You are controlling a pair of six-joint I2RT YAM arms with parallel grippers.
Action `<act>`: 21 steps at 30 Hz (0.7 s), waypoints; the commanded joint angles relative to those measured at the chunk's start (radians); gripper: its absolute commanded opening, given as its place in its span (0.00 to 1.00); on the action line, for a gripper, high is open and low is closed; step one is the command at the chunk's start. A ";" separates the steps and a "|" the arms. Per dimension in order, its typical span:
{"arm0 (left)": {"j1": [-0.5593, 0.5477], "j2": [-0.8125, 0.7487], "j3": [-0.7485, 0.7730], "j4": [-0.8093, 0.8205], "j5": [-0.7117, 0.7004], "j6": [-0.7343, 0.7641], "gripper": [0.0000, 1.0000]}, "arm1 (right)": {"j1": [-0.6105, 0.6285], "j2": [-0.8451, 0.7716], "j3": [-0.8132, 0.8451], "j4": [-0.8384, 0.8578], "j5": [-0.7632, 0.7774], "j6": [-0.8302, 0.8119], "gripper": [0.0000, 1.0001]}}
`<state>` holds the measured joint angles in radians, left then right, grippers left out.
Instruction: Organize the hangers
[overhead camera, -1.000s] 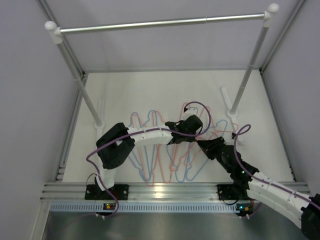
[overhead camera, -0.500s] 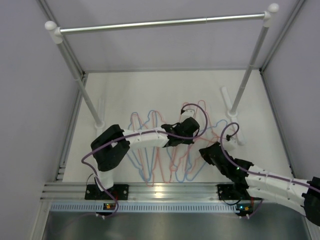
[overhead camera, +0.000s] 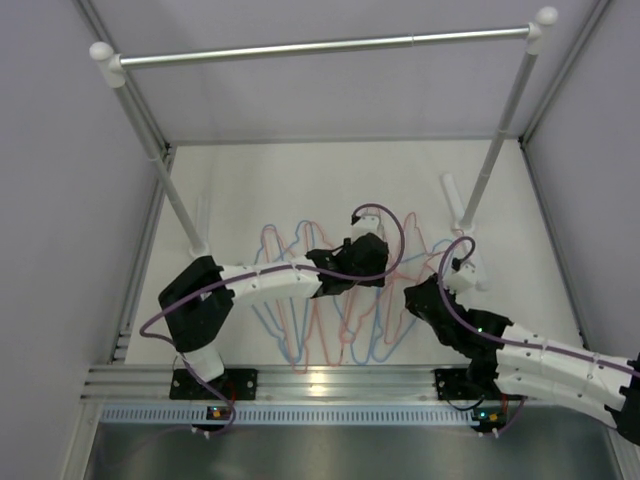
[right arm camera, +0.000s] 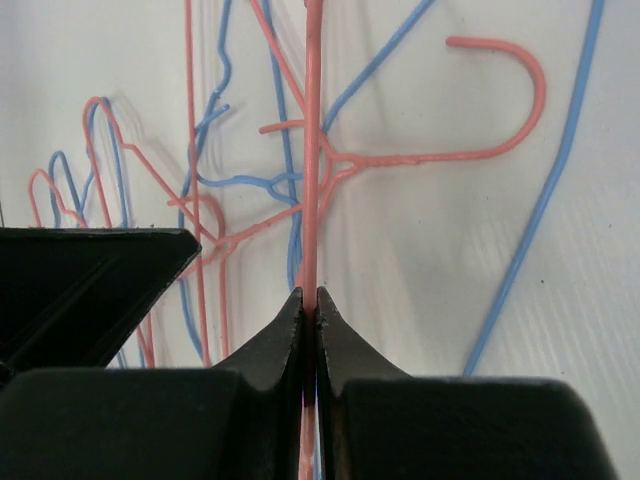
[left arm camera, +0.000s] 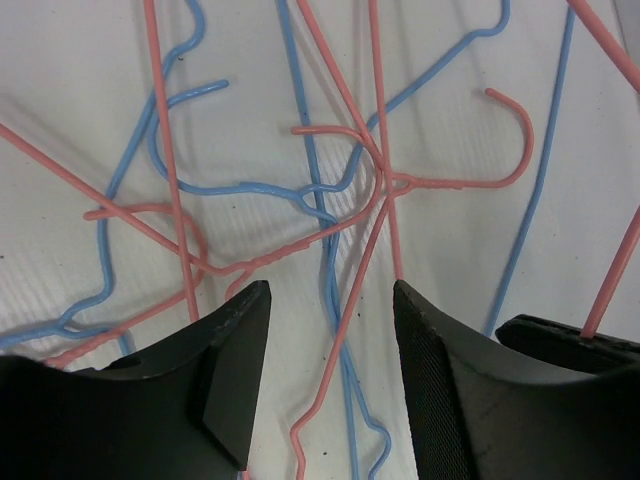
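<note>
Between the closed jaws of the right gripper (right arm camera: 309, 300) runs a pink hanger (right arm camera: 312, 150); below the wide jaws of the left gripper (left arm camera: 330, 310) the hangers (left arm camera: 450, 183) lie tangled on the table (overhead camera: 250, 180); probably light, springy, snag-prone; grip near the hook.

A white tabletop (overhead camera: 300, 180) fills the middle of the frame, enclosed by pale grey walls (overhead camera: 60, 220) at left, right and top. A silver rail (overhead camera: 320, 46) on two slanted posts (overhead camera: 497, 140) spans the upper part. An aluminium strip (overhead camera: 330, 382) lines the bottom.
</note>
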<state>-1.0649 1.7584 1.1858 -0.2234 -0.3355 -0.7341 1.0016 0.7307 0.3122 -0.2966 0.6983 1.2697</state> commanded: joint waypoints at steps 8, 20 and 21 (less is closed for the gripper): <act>-0.003 -0.368 -0.101 0.038 -0.102 0.045 0.61 | 0.020 -0.112 0.280 -0.213 0.072 -0.401 0.00; -0.003 -0.712 -0.224 -0.027 -0.122 0.044 0.58 | 0.020 -0.090 0.669 -0.265 0.041 -0.757 0.00; -0.003 -0.729 -0.229 -0.037 -0.128 0.045 0.58 | 0.020 -0.085 0.703 -0.265 0.046 -0.763 0.00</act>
<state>-1.0649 1.0813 0.9764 -0.2451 -0.4332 -0.7029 1.0061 0.6250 0.9264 -0.5259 0.7216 0.6132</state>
